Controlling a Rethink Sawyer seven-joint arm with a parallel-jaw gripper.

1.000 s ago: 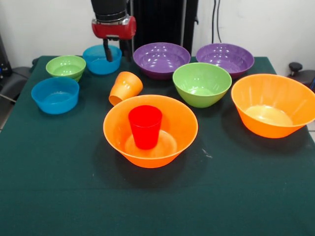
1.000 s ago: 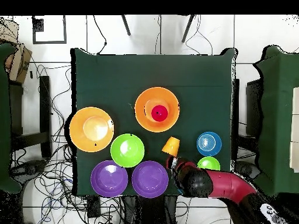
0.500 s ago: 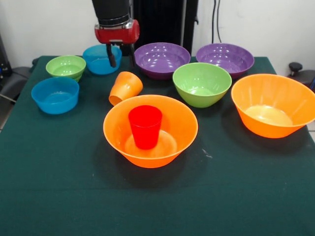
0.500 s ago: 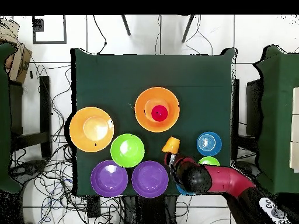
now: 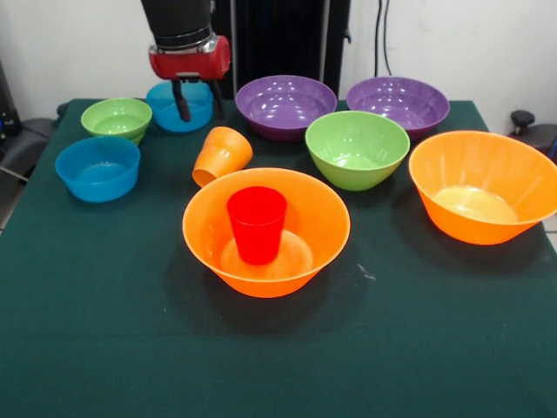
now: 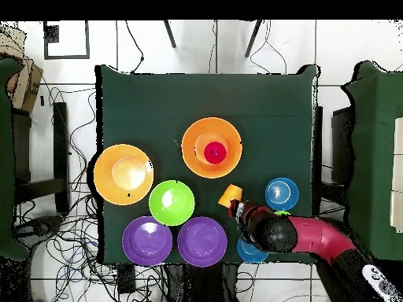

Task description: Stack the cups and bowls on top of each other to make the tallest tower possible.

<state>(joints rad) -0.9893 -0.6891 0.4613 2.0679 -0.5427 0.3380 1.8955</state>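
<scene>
A red cup [image 5: 258,224] stands upright inside a large orange bowl [image 5: 318,233] at the table's middle; both also show in the overhead view, cup [image 6: 215,152] and bowl [image 6: 197,141]. An orange cup [image 5: 221,155] lies tipped on the cloth just behind that bowl. My gripper [image 5: 198,102] hangs open and holds nothing, over the near edge of the far blue bowl [image 5: 165,116] and behind the orange cup. From above, the gripper [image 6: 241,211] sits right beside the orange cup [image 6: 230,194].
Behind stand two purple bowls [image 5: 285,104] [image 5: 398,103], a medium green bowl [image 5: 357,148], a small green bowl [image 5: 117,117] and a second blue bowl [image 5: 97,167]. Another large orange bowl [image 5: 486,185] sits at the right. Dark green cloth [image 5: 104,331] covers the table.
My gripper has shifted slightly left in the front view, still over the far blue bowl. The cups and bowls have not moved.
</scene>
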